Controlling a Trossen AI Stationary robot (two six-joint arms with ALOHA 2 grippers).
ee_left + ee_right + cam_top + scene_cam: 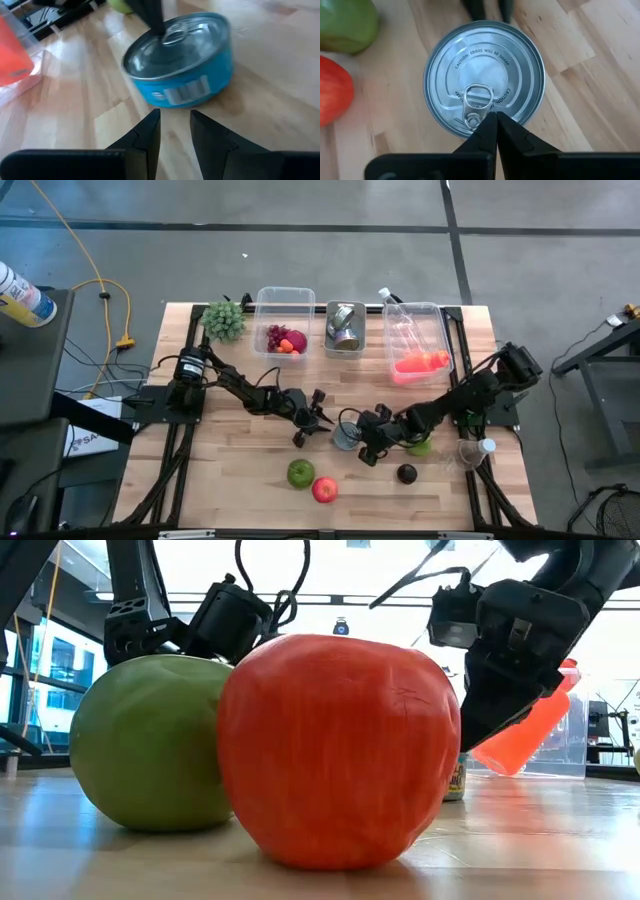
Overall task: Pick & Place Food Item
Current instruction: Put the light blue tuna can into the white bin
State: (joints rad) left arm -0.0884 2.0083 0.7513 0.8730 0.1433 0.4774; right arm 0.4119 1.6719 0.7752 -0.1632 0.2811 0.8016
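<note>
at the near edge of the wooden table (250, 480) lie a green apple (300, 473) and a red apple (324, 490), touching or almost touching, the red one nearer and to the right. in the low view the red apple fills the middle of the picture with the green apple beside it. a dark round fruit (406, 474) sits to their right, apart from them.

farther in, at the table's middle, stands the task's thing: a short round can (484, 77) with a blue side label and a plain silver lid with a pull ring. it stands upright on the bare wood, between the two grippers.

the left gripper (312, 420) reaches in from the left, its arm stretched low across the table from the left base. its fingers (145, 137) stand slightly apart with a narrow gap, pointing at the can's side just beside it; they hold nothing.

the right gripper (495, 120) reaches in from the right, its arm bent low from the right base. its fingers are pressed together, tips over the can's lid next to the pull ring; whether they touch the lid cannot be told, and they grasp nothing. a green fruit (420, 446) lies under that arm.

at the far edge stand two clear bins (283, 300) with a grey one between them: left with purple and orange food, middle with metal cans, right with an orange item and a bottle. a green leafy ball (224, 320) lies left of them.
</note>
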